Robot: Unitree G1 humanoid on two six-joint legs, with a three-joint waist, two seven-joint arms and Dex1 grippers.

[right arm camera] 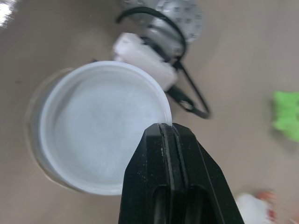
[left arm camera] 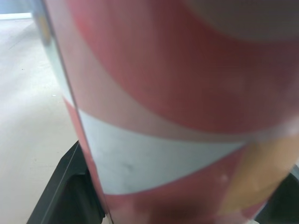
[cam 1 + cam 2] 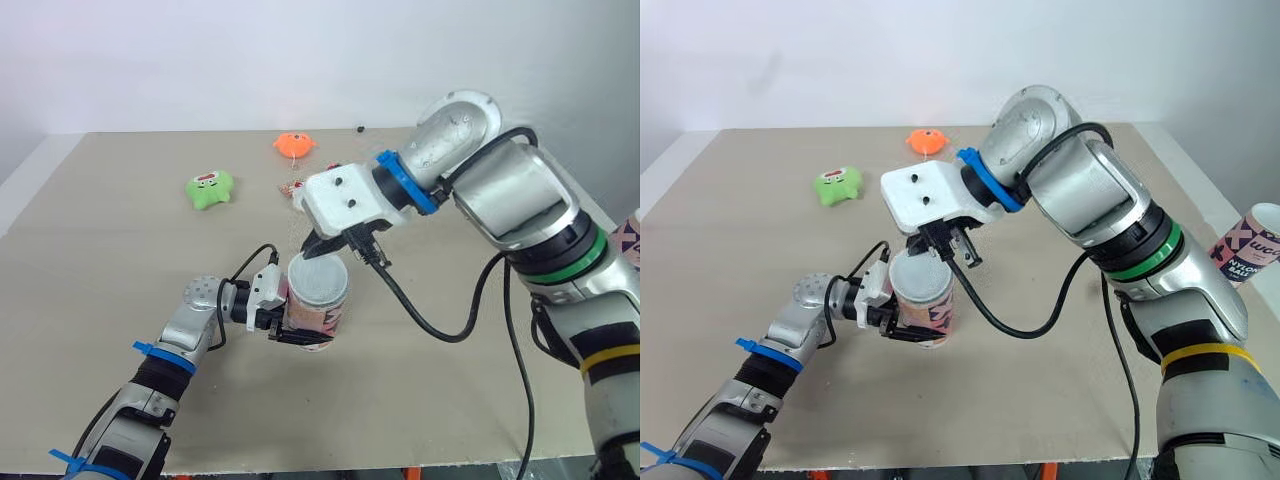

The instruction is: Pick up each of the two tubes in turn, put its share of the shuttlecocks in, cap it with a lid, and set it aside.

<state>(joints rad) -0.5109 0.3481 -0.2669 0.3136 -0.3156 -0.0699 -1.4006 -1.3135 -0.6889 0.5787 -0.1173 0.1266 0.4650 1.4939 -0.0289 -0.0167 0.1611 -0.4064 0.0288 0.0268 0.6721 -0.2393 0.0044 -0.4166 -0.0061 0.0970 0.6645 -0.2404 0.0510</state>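
Item 1. Cardboard tube with a red, white and tan printed pattern [image 3: 318,312]: upright near the middle of the beige bench [image 3: 100,280], slightly toward the near edge. Its lower half is clamped from the left side by the left end effector [image 3: 303,335], whose black fingers [image 2: 65,186] close against the tube wall on either side.

Item 2. Round translucent white plastic lid [image 3: 318,280]: lies flat across the top of the tube, covering its mouth.

Item 3. Right end effector [image 1: 164,128]: reaches in from the right and hangs directly over the tube. Its two black fingers are pressed together, and their tips meet the far-left rim of the lid, pinching it.

Item 4. Second printed cardboard tube with a white rim and dark lettering [image 3: 1250,245]: upright at the far right, past the right edge of the bench and well apart from the first tube. What it stands on cannot be told.

Item 5. Green plush toy with a face [image 3: 209,189]: on the bench, far left of the tube.

Item 6. Orange plush toy [image 3: 294,145]: farther back, near the far edge.

Item 7. Small red-and-white object [image 3: 291,187]: just behind the right wrist, partly hidden; its kind cannot be told.
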